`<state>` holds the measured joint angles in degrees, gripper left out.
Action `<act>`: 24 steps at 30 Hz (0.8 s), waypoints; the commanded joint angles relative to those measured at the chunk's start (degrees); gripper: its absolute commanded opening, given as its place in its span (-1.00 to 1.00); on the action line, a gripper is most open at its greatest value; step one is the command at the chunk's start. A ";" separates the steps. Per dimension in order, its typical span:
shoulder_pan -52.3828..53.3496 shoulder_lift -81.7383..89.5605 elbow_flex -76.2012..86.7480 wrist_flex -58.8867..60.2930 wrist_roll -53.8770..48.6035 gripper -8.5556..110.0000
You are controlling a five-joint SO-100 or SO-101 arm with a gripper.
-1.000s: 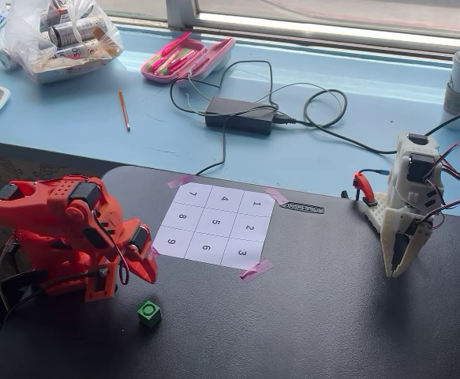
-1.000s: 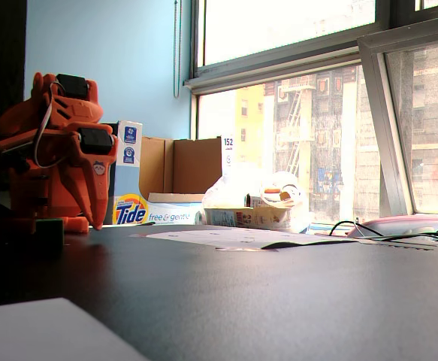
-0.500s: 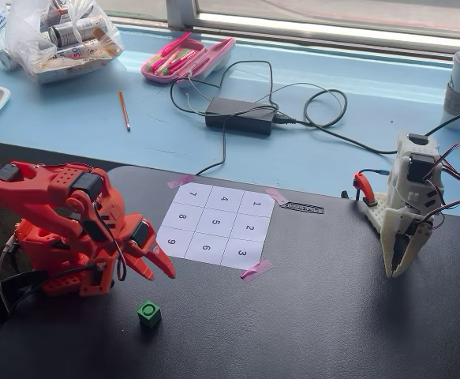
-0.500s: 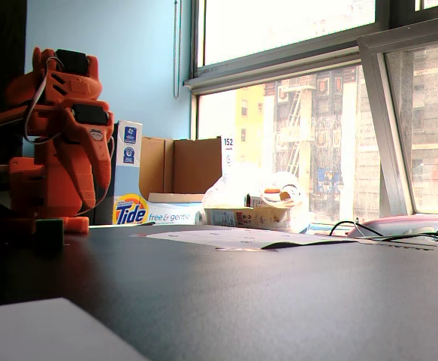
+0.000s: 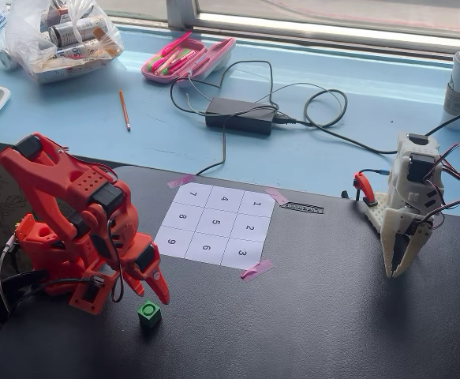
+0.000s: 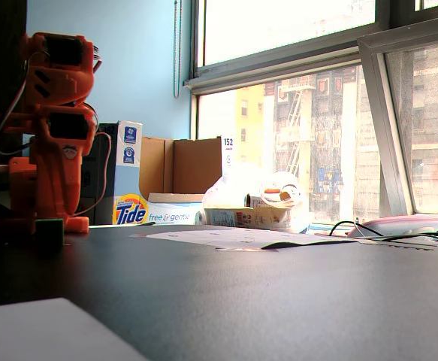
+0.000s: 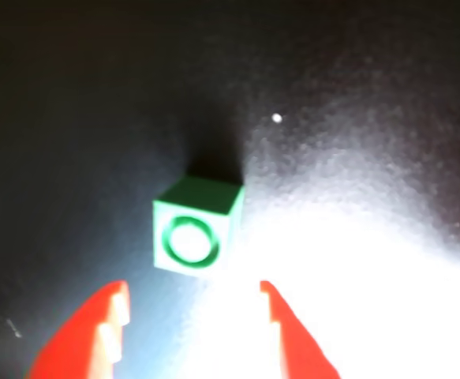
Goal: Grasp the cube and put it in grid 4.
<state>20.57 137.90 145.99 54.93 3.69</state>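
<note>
The small green cube (image 5: 149, 313) sits on the black table, below and left of the white numbered sheet (image 5: 188, 242). In the wrist view the cube (image 7: 194, 233) shows a round ring on its top face. My orange gripper (image 5: 149, 290) points down just above and behind the cube, not touching it. The wrist view shows the gripper (image 7: 192, 288) open, red fingertips (image 7: 113, 306) apart with the cube just beyond them. Grid 4 (image 5: 225, 199) is the middle cell of the sheet's far row and is bare. In the low fixed view the cube (image 6: 49, 235) stands dark at the arm's foot.
A white second arm (image 5: 407, 213) stands at the table's right edge. Beyond the black table lie a power brick with cables (image 5: 240, 115), a pink pencil case (image 5: 186, 57), a pencil (image 5: 124, 109) and a bag of items (image 5: 60, 35). Pink tape (image 5: 255, 270) holds the sheet's corners.
The orange arm rose at the shoulder and tipped its gripper forward and down, from beside its base to just above the cube. The jaws opened. The cube has not moved.
</note>
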 commanded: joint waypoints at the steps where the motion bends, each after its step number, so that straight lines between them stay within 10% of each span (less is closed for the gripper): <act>1: 1.58 -3.78 -3.87 -1.67 -0.88 -0.34; 10: 3.60 -8.70 -7.65 -2.37 -1.49 -0.35; 13: 3.69 -9.49 -7.65 -3.16 -3.60 -0.85; 24: 2.64 -10.63 -11.69 -0.09 -3.87 -0.85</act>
<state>24.35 127.35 139.57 52.47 0.44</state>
